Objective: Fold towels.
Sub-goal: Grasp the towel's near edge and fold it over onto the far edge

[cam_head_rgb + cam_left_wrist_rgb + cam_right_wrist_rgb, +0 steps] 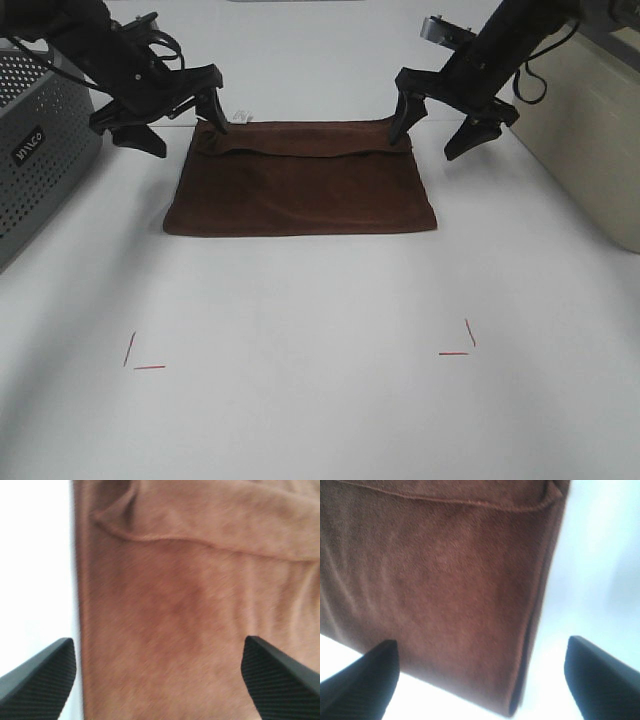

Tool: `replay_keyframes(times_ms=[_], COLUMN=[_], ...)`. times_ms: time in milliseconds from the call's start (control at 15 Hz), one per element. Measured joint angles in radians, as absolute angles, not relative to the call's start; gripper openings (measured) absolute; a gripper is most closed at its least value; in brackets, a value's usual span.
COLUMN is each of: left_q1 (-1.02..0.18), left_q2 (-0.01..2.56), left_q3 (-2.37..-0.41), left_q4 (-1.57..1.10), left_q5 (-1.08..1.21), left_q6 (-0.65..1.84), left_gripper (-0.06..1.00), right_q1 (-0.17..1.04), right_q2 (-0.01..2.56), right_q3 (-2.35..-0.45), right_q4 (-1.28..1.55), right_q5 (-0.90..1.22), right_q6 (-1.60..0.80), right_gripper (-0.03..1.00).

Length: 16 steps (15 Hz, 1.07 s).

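Note:
The towel [300, 190] is a dark reddish-brown cloth lying folded in half on the white table, its doubled edge along the near side. A small white tag [240, 117] peeks out at its far left corner. My left gripper [180, 122] hovers open at the far left corner, one finger over the cloth and one beside it. Over the far right corner my right gripper [437, 126] stands open, holding nothing. Both wrist views show the towel [200, 605] [435, 580] close below wide-spread fingertips [37, 677] [360, 680].
A grey perforated basket [35, 150] stands at the left edge. A beige bin [590, 130] sits at the right. Red corner marks [140, 360] [462, 345] lie on the table [320, 300] nearer the front.

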<state>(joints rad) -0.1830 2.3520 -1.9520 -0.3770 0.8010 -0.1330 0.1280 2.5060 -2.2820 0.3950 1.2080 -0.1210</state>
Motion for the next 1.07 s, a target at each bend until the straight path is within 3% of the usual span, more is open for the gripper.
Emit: replay_keyframes(times_ms=[267,533,933,1067], left_q1=[-0.182,-0.182,-0.182,-0.182], left_q2=[2.241,2.231,2.278,2.305], left_q3=[-1.69,-1.634,-1.634,-1.634], left_q4=[-0.31,-0.301,-0.312,-0.347], left_q5=[0.742,0.697,0.673,0.661], left_q6=[-0.18,-0.173,-0.172,-0.147], left_gripper=[0.83,0.83,0.83,0.77], right_q1=[0.087,0.088,0.106,0.106], right_q2=[2.401,2.366,2.369,2.392], right_q3=[-2.066,-1.873,-1.857,-1.857], right_q4=[0.439,0.502,0.509,0.507], right_q5=[1.214,1.086,1.011,1.0], right_q6=[-0.16,-0.238,-0.268,-0.271], right_gripper=[0.83,0.83,0.83,0.83])
